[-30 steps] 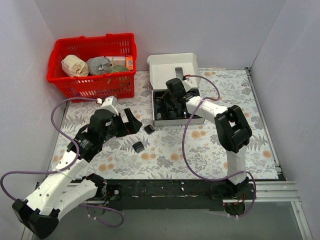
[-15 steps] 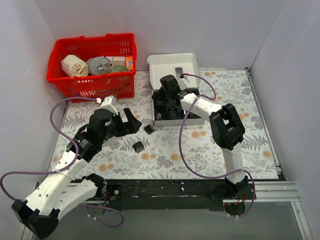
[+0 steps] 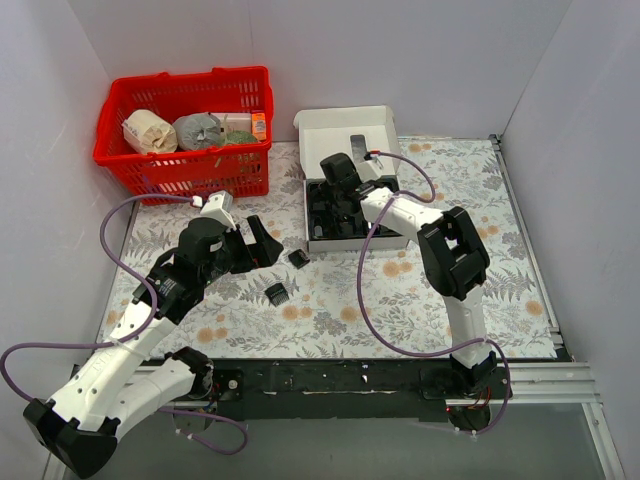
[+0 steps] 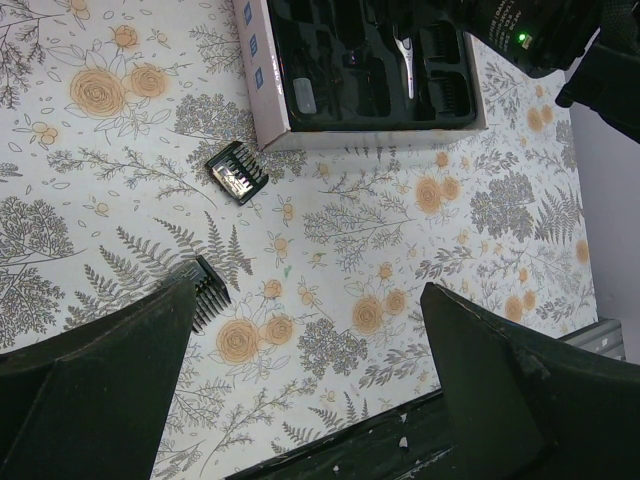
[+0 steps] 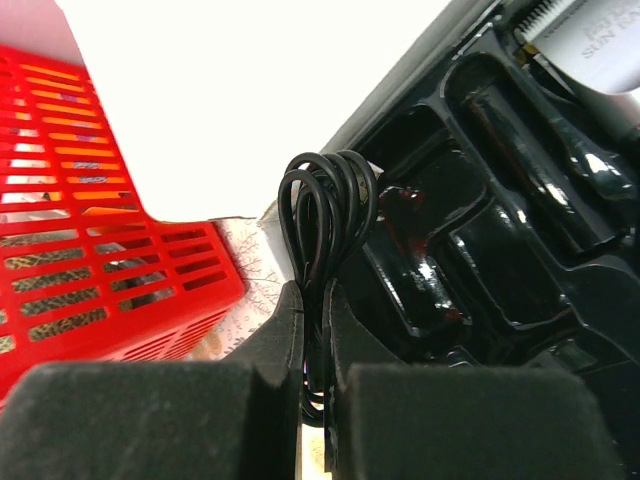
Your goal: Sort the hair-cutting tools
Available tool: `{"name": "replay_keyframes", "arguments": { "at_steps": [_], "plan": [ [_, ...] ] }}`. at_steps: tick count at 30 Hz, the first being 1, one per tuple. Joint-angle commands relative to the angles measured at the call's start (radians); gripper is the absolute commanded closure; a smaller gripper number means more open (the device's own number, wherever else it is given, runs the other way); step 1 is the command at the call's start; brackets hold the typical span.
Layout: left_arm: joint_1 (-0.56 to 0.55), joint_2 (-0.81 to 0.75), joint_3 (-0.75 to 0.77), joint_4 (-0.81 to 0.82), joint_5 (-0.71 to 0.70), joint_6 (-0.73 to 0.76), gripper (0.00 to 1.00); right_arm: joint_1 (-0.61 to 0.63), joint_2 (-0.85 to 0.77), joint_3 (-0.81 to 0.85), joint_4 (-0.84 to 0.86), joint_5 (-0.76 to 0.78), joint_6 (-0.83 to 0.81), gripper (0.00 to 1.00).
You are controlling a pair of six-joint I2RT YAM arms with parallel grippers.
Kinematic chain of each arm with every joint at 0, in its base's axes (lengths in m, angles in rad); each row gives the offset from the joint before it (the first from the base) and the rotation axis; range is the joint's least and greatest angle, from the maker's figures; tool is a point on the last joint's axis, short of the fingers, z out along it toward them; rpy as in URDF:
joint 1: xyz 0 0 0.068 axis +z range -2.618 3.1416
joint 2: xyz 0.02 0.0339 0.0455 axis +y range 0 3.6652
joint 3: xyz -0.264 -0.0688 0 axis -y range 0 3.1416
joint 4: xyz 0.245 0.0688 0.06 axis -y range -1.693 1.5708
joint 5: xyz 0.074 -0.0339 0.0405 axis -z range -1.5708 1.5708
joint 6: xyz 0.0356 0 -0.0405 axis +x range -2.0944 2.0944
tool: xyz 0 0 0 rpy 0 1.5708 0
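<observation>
My right gripper (image 5: pixel 316 305) is shut on a small coil of black cord (image 5: pixel 327 205) and holds it over the left part of the kit box's black tray (image 5: pixel 500 250). The clipper's silvery head (image 5: pixel 585 40) lies in the tray at the upper right. Two black comb attachments (image 3: pixel 299 258) (image 3: pixel 277 293) lie on the flowered cloth in front of the box; both show in the left wrist view (image 4: pixel 236 172) (image 4: pixel 207 288). My left gripper (image 4: pixel 310 400) is open and empty above the cloth, near the closer comb.
The grey-white kit box (image 3: pixel 345 130) stands open at the back centre, lid up. A red basket (image 3: pixel 185 125) with rolls and packets stands at the back left, close to the box (image 5: pixel 90 230). The table's black front edge (image 4: pixel 380 440) runs below my left gripper.
My right gripper has shifted a little to the left over the tray with the cord in it. The left arm and both combs have not moved.
</observation>
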Motion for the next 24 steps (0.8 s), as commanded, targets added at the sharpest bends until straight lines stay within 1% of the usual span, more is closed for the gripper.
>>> {"name": "replay_keyframes", "arguments": {
  "at_steps": [1,5,8,9,11,12,15,18,24],
  "plan": [
    [-0.002,-0.008,0.036,-0.005,-0.010,0.011,0.02,-0.001,-0.034,-0.024,-0.015,0.057,0.025,0.99],
    [-0.002,-0.014,0.039,-0.008,-0.009,0.006,0.02,-0.001,-0.042,-0.053,-0.011,0.065,0.034,0.98],
    [-0.003,-0.017,0.039,-0.008,-0.009,0.005,0.02,-0.001,-0.040,-0.055,-0.015,0.065,0.042,0.93],
    [-0.003,-0.017,0.039,-0.008,-0.009,0.005,0.02,-0.001,-0.039,-0.053,-0.017,0.062,0.044,0.86],
    [-0.003,-0.017,0.042,-0.011,-0.010,0.005,0.02,-0.001,-0.036,-0.050,-0.020,0.062,0.045,0.78],
    [-0.002,-0.017,0.042,-0.013,-0.010,0.005,0.02,-0.001,-0.036,-0.050,-0.020,0.060,0.045,0.72],
    [-0.003,-0.017,0.047,-0.014,-0.012,0.005,0.02,-0.001,-0.037,-0.046,-0.024,0.062,0.045,0.65],
    [-0.002,-0.017,0.055,-0.017,-0.013,0.005,0.02,0.001,-0.037,-0.041,-0.026,0.063,0.045,0.61],
    [-0.003,-0.022,0.061,-0.029,-0.018,0.006,0.02,-0.001,-0.039,-0.023,-0.034,0.068,0.041,0.60]
  ]
}}
